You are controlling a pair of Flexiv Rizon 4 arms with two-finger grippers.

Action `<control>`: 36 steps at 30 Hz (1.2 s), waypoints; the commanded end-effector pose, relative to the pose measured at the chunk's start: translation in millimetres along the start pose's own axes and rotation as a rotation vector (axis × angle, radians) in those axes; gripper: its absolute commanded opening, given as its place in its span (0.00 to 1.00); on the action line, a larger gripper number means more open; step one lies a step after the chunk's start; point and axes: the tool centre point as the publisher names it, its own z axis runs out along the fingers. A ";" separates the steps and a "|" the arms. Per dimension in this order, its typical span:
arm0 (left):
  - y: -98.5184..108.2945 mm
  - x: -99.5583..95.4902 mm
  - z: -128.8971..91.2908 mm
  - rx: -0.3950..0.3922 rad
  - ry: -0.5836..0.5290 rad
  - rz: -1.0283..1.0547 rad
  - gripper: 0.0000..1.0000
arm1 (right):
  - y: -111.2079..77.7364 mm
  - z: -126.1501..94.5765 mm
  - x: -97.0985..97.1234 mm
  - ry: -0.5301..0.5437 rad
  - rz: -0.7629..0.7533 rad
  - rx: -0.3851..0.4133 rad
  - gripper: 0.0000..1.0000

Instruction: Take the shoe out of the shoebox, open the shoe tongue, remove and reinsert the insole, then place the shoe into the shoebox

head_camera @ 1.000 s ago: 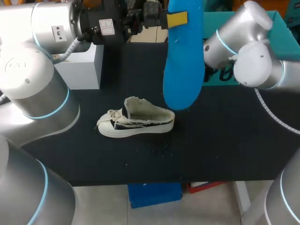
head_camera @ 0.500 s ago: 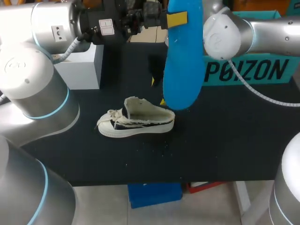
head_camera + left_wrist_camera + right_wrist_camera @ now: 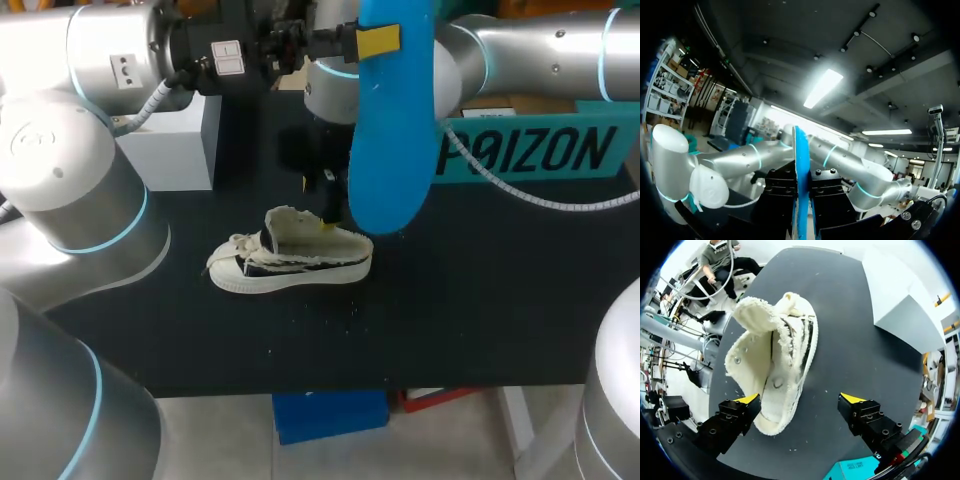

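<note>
Cream canvas shoe (image 3: 772,365) with black stripes lies under the right gripper (image 3: 800,399), whose fingers stand spread wide. Left gripper (image 3: 801,205) clamps the blue foam insole (image 3: 800,150) edge-on between its fingers.

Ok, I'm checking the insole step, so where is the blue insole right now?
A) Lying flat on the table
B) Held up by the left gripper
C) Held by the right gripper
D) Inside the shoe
B: the blue insole hangs in the air, clamped between the fingers of the left gripper, while the right gripper is open over the shoe.
</note>
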 end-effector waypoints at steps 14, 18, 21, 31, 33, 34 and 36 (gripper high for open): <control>0.7 0.5 0.0 -0.001 -0.002 0.000 0.00 | 11.0 32.4 -5.9 -0.026 0.003 0.073 1.00; 0.7 0.5 0.0 -0.001 -0.002 0.000 0.00 | 10.8 36.6 -6.2 -0.022 0.005 0.070 1.00; 0.7 0.5 0.0 -0.001 -0.002 0.000 0.00 | 9.2 39.2 -6.8 -0.018 0.008 0.068 1.00; 0.7 0.5 0.0 -0.001 -0.002 0.000 0.00 | 10.8 42.9 -7.6 0.008 0.010 0.055 0.00; 0.7 0.5 0.0 -0.001 -0.002 0.000 0.00 | 10.8 42.9 -7.6 0.008 0.010 0.055 0.00; 0.7 0.5 0.0 -0.001 -0.002 0.000 0.00 | 10.8 42.9 -7.6 0.008 0.010 0.055 0.00; 0.7 0.5 0.0 -0.001 -0.002 0.000 0.00 | 10.8 42.9 -7.6 0.008 0.010 0.055 0.00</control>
